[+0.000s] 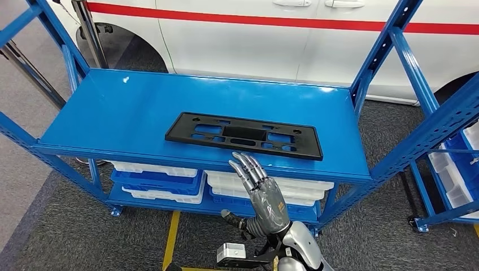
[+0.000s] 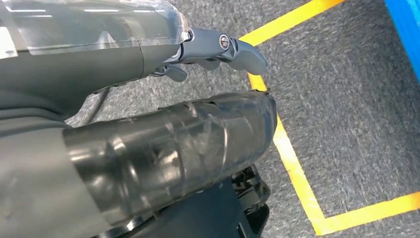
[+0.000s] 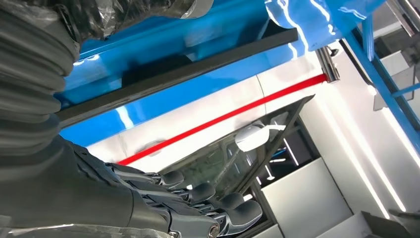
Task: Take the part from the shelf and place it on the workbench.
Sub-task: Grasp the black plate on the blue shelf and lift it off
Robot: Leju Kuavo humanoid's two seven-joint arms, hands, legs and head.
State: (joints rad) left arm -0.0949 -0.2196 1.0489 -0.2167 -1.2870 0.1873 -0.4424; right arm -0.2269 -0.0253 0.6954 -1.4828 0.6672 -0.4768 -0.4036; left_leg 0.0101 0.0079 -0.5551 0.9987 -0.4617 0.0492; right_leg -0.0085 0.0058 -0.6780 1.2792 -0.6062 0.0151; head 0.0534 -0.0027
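We see the black plastic bracket (image 1: 244, 135) lying flat on the top deck of the blue shelf (image 1: 113, 118), close to its front edge and well clear of the uprights. Our right hand (image 1: 260, 192) is raised just in front of that edge, fingers (image 1: 248, 166) apart and stretched toward the part, holding nothing. Our left hand (image 2: 218, 49) hangs low over the grey floor (image 2: 346, 99) with its yellow tape lines (image 2: 292, 163); its fingers look open and empty. We judge the bracket light, stiff and thin, with smooth faces that could slide on the painted deck. Its long near edge, or one of its open cut-outs, offers the surest hold.
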